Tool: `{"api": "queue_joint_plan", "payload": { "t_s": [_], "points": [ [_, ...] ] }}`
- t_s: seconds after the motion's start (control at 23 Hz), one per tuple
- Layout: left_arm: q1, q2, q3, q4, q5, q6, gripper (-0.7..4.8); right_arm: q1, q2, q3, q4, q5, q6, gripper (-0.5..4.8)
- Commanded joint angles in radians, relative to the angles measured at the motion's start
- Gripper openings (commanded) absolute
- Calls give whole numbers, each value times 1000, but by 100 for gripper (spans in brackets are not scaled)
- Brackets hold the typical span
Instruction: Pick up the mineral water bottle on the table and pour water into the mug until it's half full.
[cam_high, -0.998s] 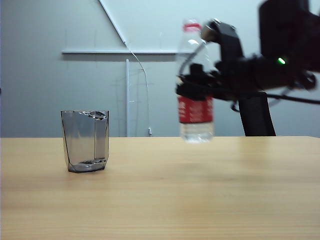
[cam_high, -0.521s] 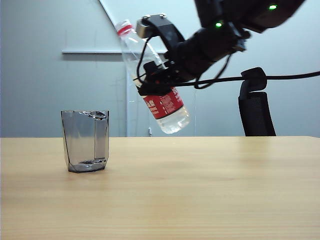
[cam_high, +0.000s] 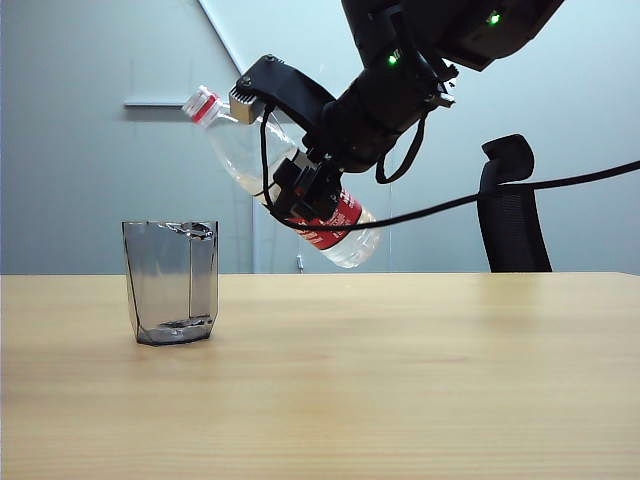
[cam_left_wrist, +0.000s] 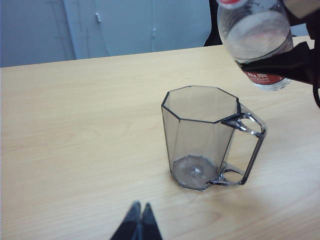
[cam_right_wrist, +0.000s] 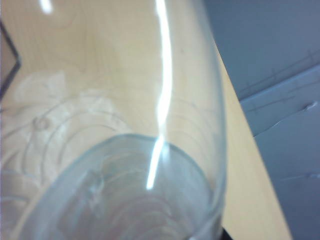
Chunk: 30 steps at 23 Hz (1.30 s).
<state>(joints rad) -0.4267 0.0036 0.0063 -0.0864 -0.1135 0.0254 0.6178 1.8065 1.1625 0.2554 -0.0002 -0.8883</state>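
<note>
mineral water bottle: clamped mid-body in the right gripper jaws, tilted, red-ringed neck up and toward the mug, water pooled at its base | mug: upright on the desk, below and beyond the bottle's mouth | left gripper: jaws pressed together, empty, near the mug

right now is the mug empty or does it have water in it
Empty, as far as the pictures show: the mug has a bare bottom in the left wrist view, and no stream leaves the tilted mineral water bottle.
</note>
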Motion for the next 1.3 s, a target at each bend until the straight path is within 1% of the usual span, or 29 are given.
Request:
{"api": "queue_joint_plan", "payload": {
  "t_s": [0.04,0.3,0.43,0.61,0.74,0.82,0.87,1.09,1.26,1.3],
  "points": [
    [-1,2,3,13,2,-3,-2,6,-14,13,60,45,-99,282],
    [-2,2,3,13,2,-3,-2,6,-14,13,64,70,-228,282],
    [-3,2,3,13,2,-3,-2,6,-12,13,69,71,-254,282],
    [-3,2,3,13,2,-3,-2,6,-5,13,90,113,-321,282],
    [-3,2,3,13,2,-3,-2,7,3,14,118,129,-334,282],
    [-3,2,3,13,2,-3,-2,10,8,14,119,130,-410,282],
    [-3,2,3,13,2,-3,-2,11,11,14,120,130,-428,282],
    [-3,2,3,13,2,-3,-2,12,11,14,120,129,-435,282],
    [-3,2,3,13,2,-3,-2,13,11,14,123,130,-523,282],
    [-3,2,3,13,2,-3,-2,13,11,14,132,130,-526,282]
  ]
}}
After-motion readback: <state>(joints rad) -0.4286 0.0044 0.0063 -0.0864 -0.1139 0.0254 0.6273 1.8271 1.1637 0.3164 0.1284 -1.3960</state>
